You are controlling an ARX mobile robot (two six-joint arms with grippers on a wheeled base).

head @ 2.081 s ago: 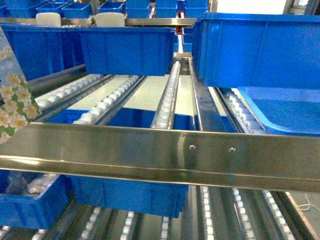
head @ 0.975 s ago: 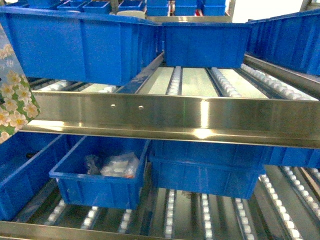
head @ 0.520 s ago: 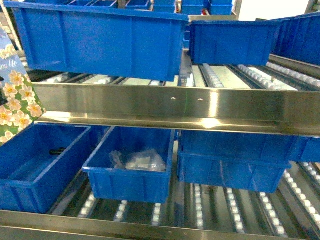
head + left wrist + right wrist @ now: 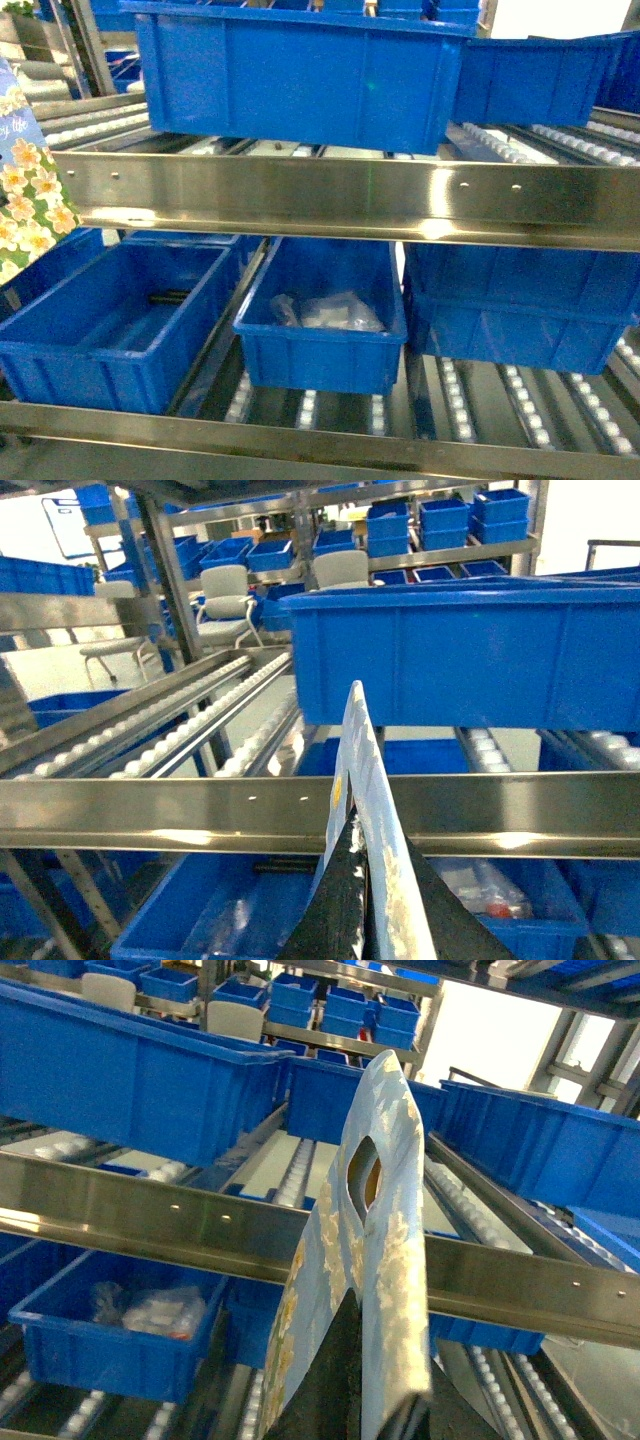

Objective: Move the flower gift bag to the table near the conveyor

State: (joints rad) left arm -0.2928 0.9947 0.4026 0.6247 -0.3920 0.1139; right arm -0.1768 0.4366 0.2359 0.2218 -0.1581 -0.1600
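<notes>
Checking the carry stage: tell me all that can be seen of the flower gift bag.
The flower gift bag is a flat, glossy, light blue bag printed with pale blossoms and green leaves, with a die-cut oval handle hole near its top. It stands upright, seen edge-on from the left wrist, pinched low between dark gripper fingers. It is held in front of the conveyor, only its edge entering the head view.

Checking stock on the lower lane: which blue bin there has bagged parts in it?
The middle lower bin, holding clear plastic bags; the left lower bin shows only a dark item.
</notes>
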